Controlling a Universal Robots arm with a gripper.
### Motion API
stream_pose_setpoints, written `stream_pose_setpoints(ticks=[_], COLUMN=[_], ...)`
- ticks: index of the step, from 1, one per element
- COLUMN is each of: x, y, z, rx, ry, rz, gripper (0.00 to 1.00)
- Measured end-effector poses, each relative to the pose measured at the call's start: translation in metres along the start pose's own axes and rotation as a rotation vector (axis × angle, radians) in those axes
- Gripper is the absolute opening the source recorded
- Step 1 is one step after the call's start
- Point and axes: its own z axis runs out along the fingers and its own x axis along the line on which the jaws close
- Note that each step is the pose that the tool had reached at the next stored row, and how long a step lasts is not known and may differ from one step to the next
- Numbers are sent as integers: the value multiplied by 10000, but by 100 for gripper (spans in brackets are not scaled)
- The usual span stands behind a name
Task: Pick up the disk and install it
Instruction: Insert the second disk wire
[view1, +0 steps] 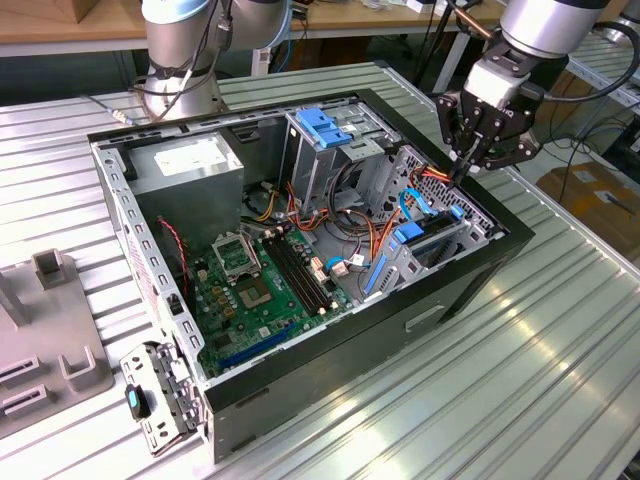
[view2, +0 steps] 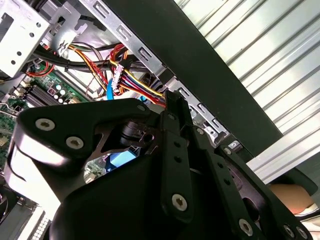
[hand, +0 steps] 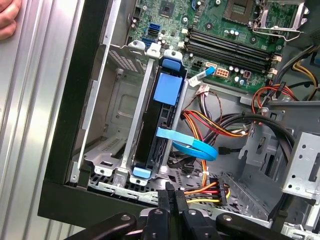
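1. The pincer (view1: 468, 168) hangs over the open computer case (view1: 300, 370), above its edge at about two o'clock from the case's middle in the exterior view. Its fingers point down and nearly meet at the tips, closed on some cables. In the first wrist view the pincer (hand: 170, 200) shows the same: tips closed on cables.

2. The tips hold a bundle of red, yellow and orange cables (view1: 432, 175). The pincer touches no part of the disk; I judge it is gripping the cables instead.

3. The disk (hand: 161, 120) stands on edge in the metal drive bay (hand: 115, 115), a blue tab at each end of its carrier. In the first wrist view it runs from twelve to six o'clock, with the pincer at the six o'clock end. That upright seating suggests it is already slotted into its place.

4. A light blue data cable (hand: 192, 145) loops off the disk's side towards four o'clock. Whether it is plugged in I cannot tell.

5. Further out lie the green motherboard (view1: 262, 290), the grey power supply box (view1: 190, 165) and a metal cage with blue clips (view1: 325, 125).

6. The case rests on a ribbed metal table (view1: 520, 360). A person's hand (hand: 7, 20) rests on the table beside the case.
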Motion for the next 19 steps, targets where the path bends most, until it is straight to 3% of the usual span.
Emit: stream_pose_setpoints(ticks=[3,12,16,19], x=[1,3,5,2], y=[1,2,16,69], z=[3,12,16,24], rx=[-2,-16,-18,-18], ry=[9,84,92,94], rz=[119,1120,1247,1285], gripper=[16,16,16,16])
